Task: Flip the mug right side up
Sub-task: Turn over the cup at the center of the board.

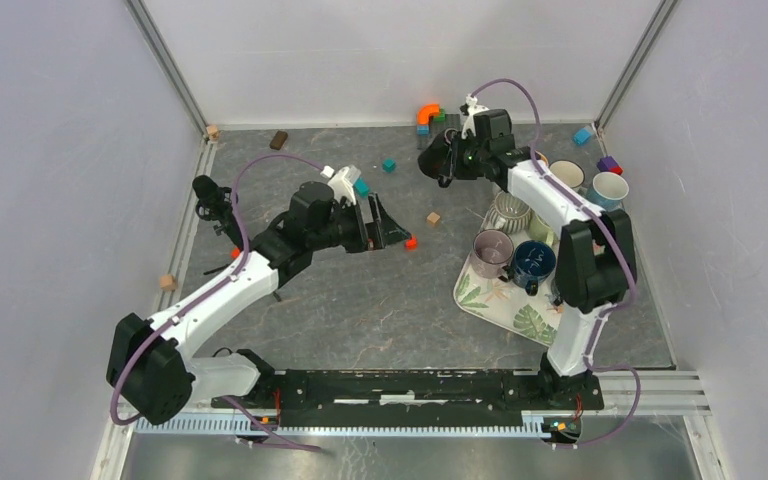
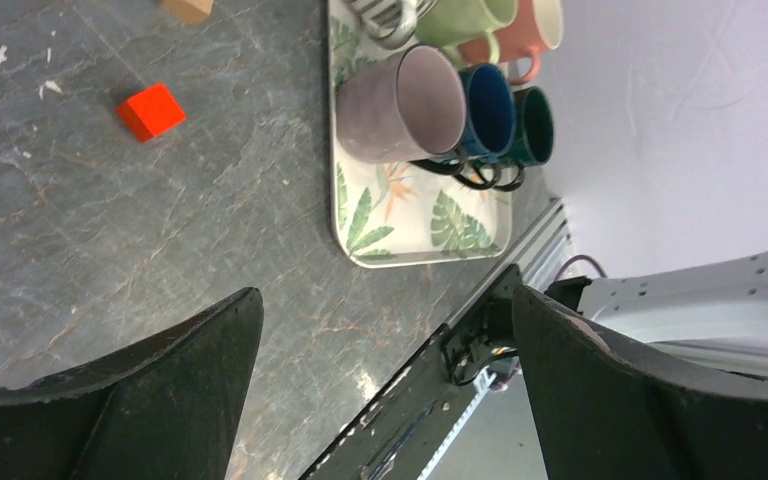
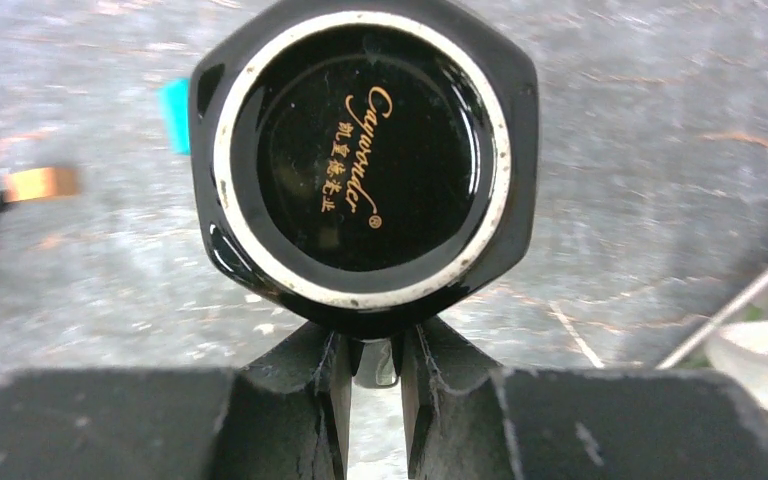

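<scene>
The black mug (image 1: 438, 155) is at the far side of the table, out by the tip of the right gripper (image 1: 452, 158). That pincer is clenched on it: in the wrist view the two fingers (image 3: 325, 385) stand almost together under the mug (image 3: 365, 150), pinching a narrow part at its side, most likely the handle, though the mug's body hides it. What matters is the way the mug points. Its glazed base with the gold lettering faces back up at the wrist, so its long axis runs away from the pincer toward the table, mouth down. To my eye the job is not yet done, and it calls for a half roll of that wrist with enough height for the rim to swing clear. I cannot tell whether the mug rests on the table or hangs just above it. A teal block (image 1: 388, 165) and an orange piece (image 1: 427, 113) lie near. The leaf-print tray (image 1: 480, 295), crowded with mugs, sits to the near right. The left gripper (image 1: 392, 232) hangs mid-table, well apart, fingers spread wide on nothing, beside a red cube (image 1: 411, 242).
</scene>
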